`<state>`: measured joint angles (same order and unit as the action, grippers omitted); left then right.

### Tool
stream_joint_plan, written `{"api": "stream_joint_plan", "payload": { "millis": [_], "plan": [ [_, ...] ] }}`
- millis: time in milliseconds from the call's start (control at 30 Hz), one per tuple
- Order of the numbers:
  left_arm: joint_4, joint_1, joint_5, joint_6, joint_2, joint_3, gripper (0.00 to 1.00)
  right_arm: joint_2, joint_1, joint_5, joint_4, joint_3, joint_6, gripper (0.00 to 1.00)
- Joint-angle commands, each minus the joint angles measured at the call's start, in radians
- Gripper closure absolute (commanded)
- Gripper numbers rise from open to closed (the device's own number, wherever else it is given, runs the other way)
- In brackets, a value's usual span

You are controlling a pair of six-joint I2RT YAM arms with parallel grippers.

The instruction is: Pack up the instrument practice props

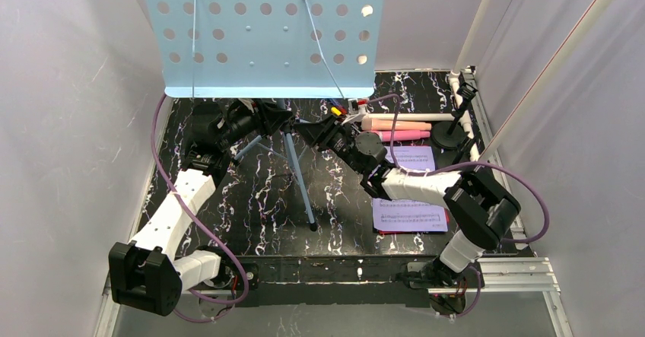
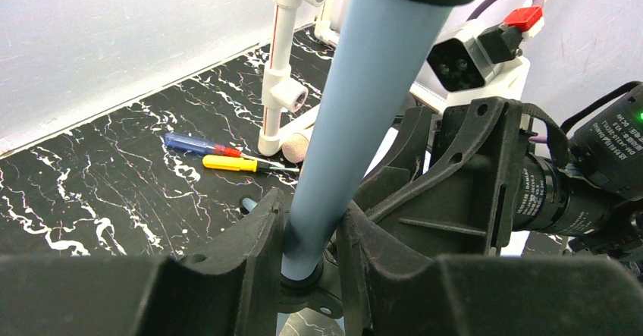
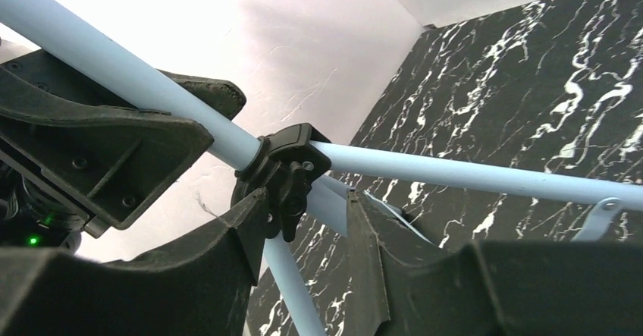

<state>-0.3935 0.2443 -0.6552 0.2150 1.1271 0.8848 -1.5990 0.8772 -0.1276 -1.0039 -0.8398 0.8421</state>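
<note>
Your left gripper (image 2: 311, 218) sits nearest, its black fingers (image 2: 235, 252) pressed against both sides of the pale-blue upright pole (image 2: 356, 124) of the pale-blue perforated metal music rack with tripod legs (image 1: 266, 33), just above the black plastic leg collar (image 3: 292, 150). Your right gripper (image 3: 303, 207) straddles that collar from the opposite side, jaws apart around it; you cannot tell whether they bite. The rack stands upright at the back of the black marbled table (image 1: 251, 200), between your two arms. The pink and beige toy microphones (image 1: 395, 124) lie on the table to its right
</note>
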Motion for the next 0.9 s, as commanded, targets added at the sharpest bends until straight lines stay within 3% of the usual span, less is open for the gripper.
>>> {"api": "stream_joint_plan", "payload": {
  "millis": [0, 167, 267, 400, 567, 700, 867],
  "plan": [
    [0.065, 0.019, -0.089, 0.071, -0.029, 0.009, 1.0, -0.029, -0.001, 0.045, -0.105, -0.058, 0.057, 0.51],
    [0.065, 0.019, -0.088, 0.069, -0.032, 0.009, 1.0, -0.034, -0.009, 0.088, -0.111, -0.061, -0.011, 0.66],
    [0.065, 0.018, -0.087, 0.07, -0.033, 0.009, 1.0, -0.025, -0.014, 0.119, -0.109, -0.054, -0.188, 0.83],
    [0.065, 0.019, -0.086, 0.069, -0.036, 0.009, 1.0, -0.016, -0.015, 0.224, -0.113, -0.042, -0.647, 0.99],
    [0.065, 0.019, -0.083, 0.07, -0.041, 0.009, 1.0, -0.011, -0.015, 0.379, -0.063, -0.021, -1.399, 0.99],
    [0.071, 0.019, -0.083, 0.068, -0.042, 0.012, 1.0, -0.043, -0.016, 0.352, -0.003, -0.011, -2.035, 0.99],
    [0.077, 0.019, -0.079, 0.064, -0.046, 0.014, 1.0, -0.105, -0.016, 0.248, -0.171, 0.016, -2.421, 0.96]
  ]
}}
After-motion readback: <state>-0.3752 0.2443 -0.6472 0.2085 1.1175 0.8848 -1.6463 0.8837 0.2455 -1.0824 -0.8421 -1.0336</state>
